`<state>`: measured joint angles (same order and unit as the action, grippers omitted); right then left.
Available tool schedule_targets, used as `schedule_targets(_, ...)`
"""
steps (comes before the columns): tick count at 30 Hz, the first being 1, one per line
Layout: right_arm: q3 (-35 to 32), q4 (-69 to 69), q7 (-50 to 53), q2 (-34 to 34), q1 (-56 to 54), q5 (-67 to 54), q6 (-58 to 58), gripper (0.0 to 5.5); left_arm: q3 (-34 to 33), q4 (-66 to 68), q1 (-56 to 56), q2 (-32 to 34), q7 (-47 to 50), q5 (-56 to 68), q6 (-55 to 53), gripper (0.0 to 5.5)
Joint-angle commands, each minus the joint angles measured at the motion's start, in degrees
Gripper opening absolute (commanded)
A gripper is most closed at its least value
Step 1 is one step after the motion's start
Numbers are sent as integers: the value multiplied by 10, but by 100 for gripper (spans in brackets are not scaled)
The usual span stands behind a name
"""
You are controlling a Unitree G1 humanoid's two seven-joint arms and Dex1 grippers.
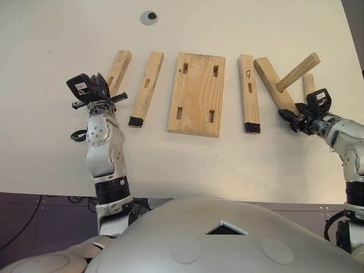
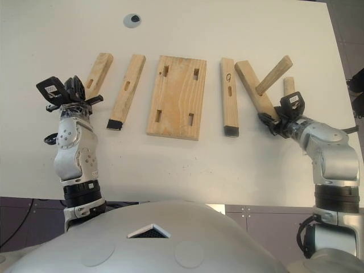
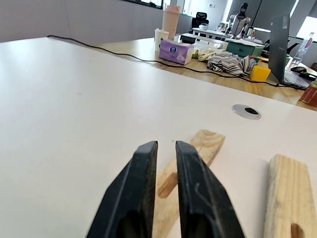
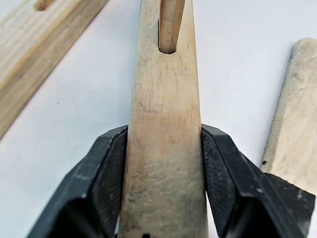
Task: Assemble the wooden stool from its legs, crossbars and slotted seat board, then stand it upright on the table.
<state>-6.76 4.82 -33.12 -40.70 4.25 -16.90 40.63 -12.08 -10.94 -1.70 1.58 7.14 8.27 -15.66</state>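
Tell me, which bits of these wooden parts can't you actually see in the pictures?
Leftmost leg: near end, head views, hidden behind the left gripper.
Gripped leg: near end, head views, covered by the right gripper.
Short wooden piece: near part behind that gripper; right wrist view's edge cuts it.
Second leg: left wrist view's bottom edge cuts it.
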Motion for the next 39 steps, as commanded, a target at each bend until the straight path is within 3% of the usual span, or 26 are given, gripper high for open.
schedule_targets(1,-6,-5,36,36,-8,6,8,205,14,-14,26,7,-25,-2,47,63)
schedule_targets(5,-1,-11,40,49,-106,-4,4,205,7,-14,56,12,-74,44,72,63)
schedule_targets(13,8,-47,14,69,-349,-69,125,205,14,-3,88,12,-146,116,55,171)
schedule_targets(20,12,-133,-83,107,-447,-156,192,205,-17,-5,178,50,-237,279,-41,277)
schedule_targets(27,3,-106,-174,72,-426,-209,227,205,-46,-7,254,117,-304,467,-192,376)
schedule_targets(31,-17,-60,-200,68,-416,-239,220,205,-49,47,317,120,-302,535,-253,379)
schedule_targets(35,-38,-11,-222,86,-398,-292,222,205,-38,81,341,106,-310,589,-308,446)
schedule_targets(39,-57,0,-224,94,-398,-341,236,205,-32,86,342,97,-300,618,-340,464)
